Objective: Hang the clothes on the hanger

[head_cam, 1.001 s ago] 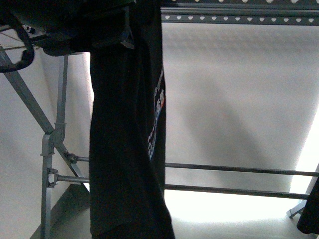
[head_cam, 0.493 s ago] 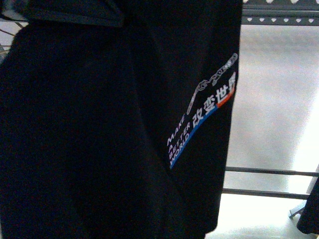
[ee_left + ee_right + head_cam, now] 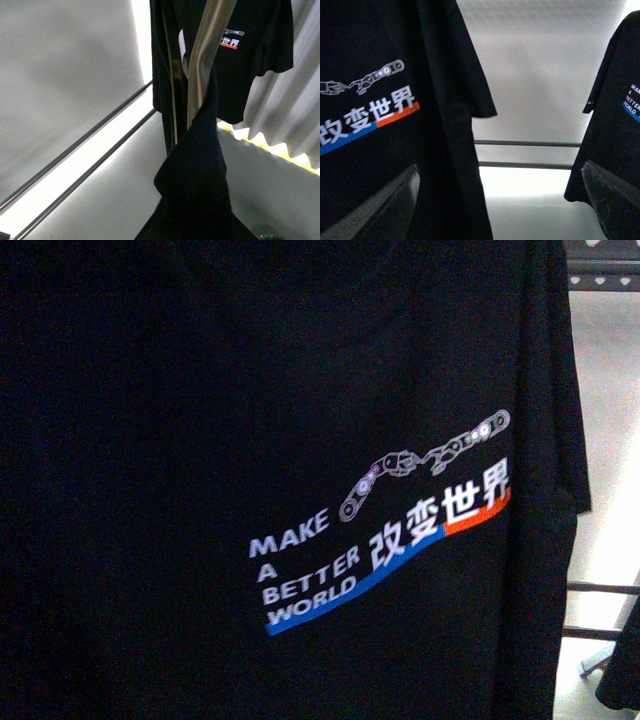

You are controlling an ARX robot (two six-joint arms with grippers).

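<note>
The black T-shirt [image 3: 300, 440] fills nearly the whole front view, its print "MAKE A BETTER WORLD" with Chinese characters, blue-orange stripe and robot-arm graphic facing the camera. In the left wrist view a pale hanger arm [image 3: 206, 55] runs up into the shirt [image 3: 250, 65]. My left gripper is shut on the hanger, and black cloth [image 3: 195, 175] covers its jaws. My right gripper [image 3: 500, 210] is open and empty. Its fingers [image 3: 382, 205] stand wide apart, one over the shirt's lower part [image 3: 380, 60], beside the sleeve.
A second black printed T-shirt [image 3: 615, 110] hangs to the right in the right wrist view. Two horizontal metal rails [image 3: 525, 143] cross behind, also seen in the left wrist view [image 3: 85, 145]. A perforated rack beam [image 3: 600, 280] is at upper right. A pleated curtain [image 3: 300, 115] hangs behind.
The shirt has turned from edge-on to face the front camera and spread rightward, now filling the view and hiding the rack frame. The print is fully readable.
</note>
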